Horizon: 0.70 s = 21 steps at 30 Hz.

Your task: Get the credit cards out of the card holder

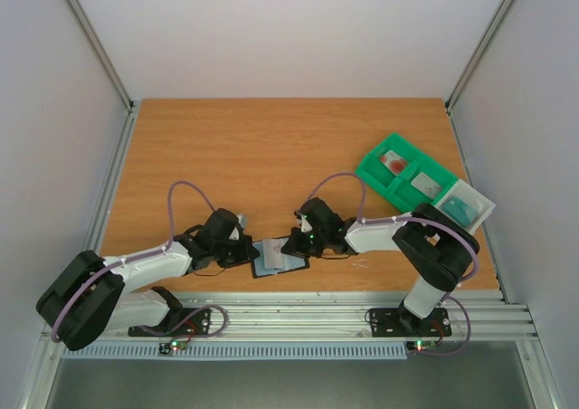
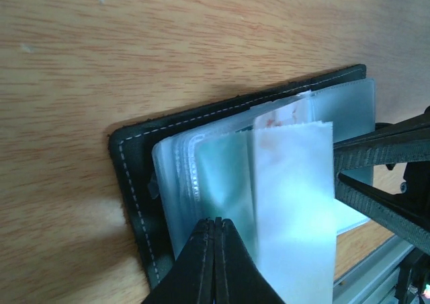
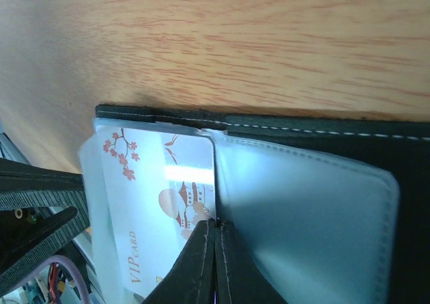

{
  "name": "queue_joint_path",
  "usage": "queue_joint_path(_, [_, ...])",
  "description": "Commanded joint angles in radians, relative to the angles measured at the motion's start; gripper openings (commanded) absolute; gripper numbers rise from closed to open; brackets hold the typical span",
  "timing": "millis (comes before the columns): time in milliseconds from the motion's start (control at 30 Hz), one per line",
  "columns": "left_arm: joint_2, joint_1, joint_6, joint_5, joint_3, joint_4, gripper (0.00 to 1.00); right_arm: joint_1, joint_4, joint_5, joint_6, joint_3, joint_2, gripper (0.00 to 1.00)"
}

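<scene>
While card holder (image 1: 276, 260) lies open, left jaws pinch plastic sleeve (image 2: 218, 179), right jaws pinch credit card (image 3: 158, 203).

Card holder (image 1: 279, 259) lies between left claw (image 1: 248, 252) and right claw (image 1: 298, 242).
</scene>
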Motion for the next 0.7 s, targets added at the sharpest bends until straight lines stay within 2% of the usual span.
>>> queue_joint_path(0, [-0.009, 0.002, 0.025, -0.046, -0.02, -0.071, 0.0, -0.017, 0.01, 0.004, 0.0, -0.021, -0.025, 0.01])
queue_joint_path(600, [-0.025, 0.001, 0.014, -0.07, 0.005, -0.104, 0.02, -0.03, 0.0, 0.0, -0.027, -0.051, -0.096, 0.01])
queue_joint_path(667, [-0.028, 0.002, 0.005, -0.064, 0.007, -0.099, 0.04, -0.03, 0.006, -0.005, -0.031, -0.05, -0.088, 0.07])
